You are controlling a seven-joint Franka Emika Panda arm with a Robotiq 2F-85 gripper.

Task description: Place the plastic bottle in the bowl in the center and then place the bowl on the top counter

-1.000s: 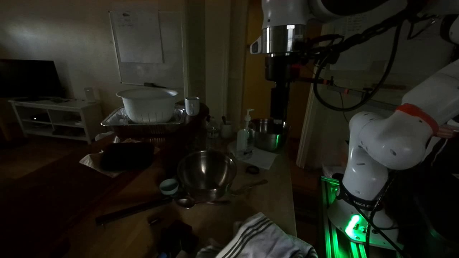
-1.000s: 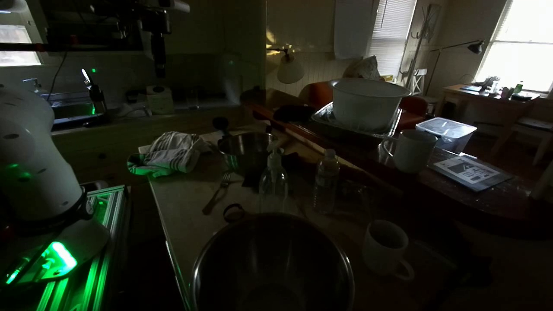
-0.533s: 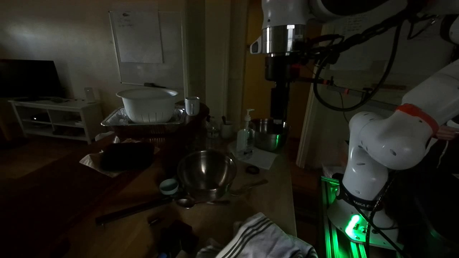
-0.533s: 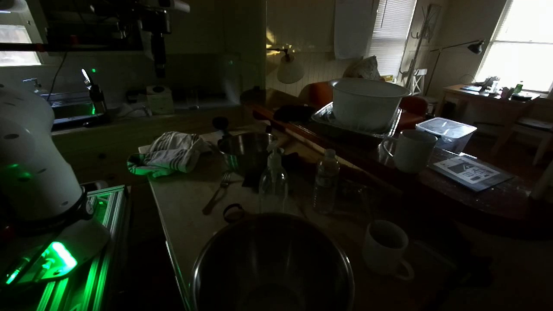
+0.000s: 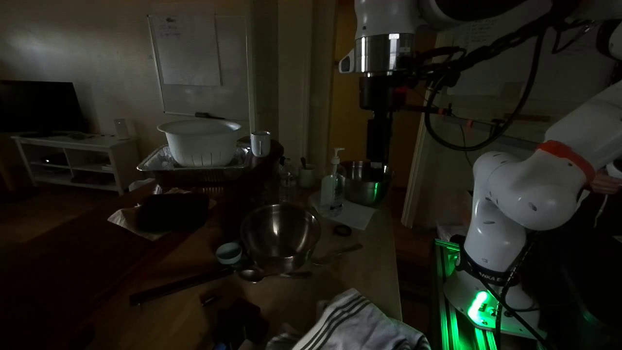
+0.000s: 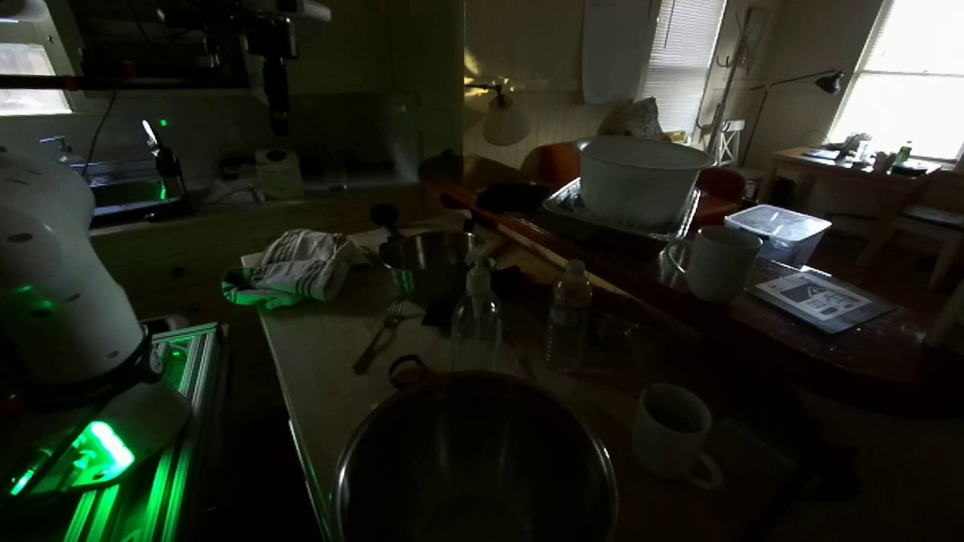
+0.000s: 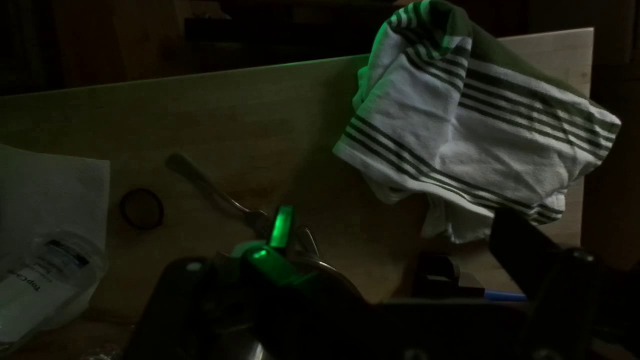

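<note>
Currently the black two-finger claw (image 7: 395, 225) hangs high over the pale wooden worktop (image 7: 150, 120), fingers (image 7: 282, 227) spread wide, nothing held. Below it, per the wrist view: a crumpled white cloth towel with dark stripes (image 7: 465, 135) at the worktop's edge, a metal fork (image 7: 212, 187), a thin black ring (image 7: 141, 208).

Farther out: the round, shiny steel mixing bowl (image 5: 279, 233) sits upright mid-worktop; no bottle shows inside. A second steel bowl (image 5: 367, 189) stands toward one end; I take the central one as meant. The small clear plastic bottle (image 6: 568, 316) stands upright on the worktop, apart from both bowls; a clear pump bottle with a white top (image 6: 477, 331) is near it. Farthest: the raised, dark, glossy upper worktop (image 6: 851, 361), probably the "top counter", bearing a round white tub (image 6: 640, 184) in a foil tray.

Progress (judgement): at the start; neither step done. Left: grip bottle, lower it into the central bowl, then lift the loaded bowl to the upper worktop.
</note>
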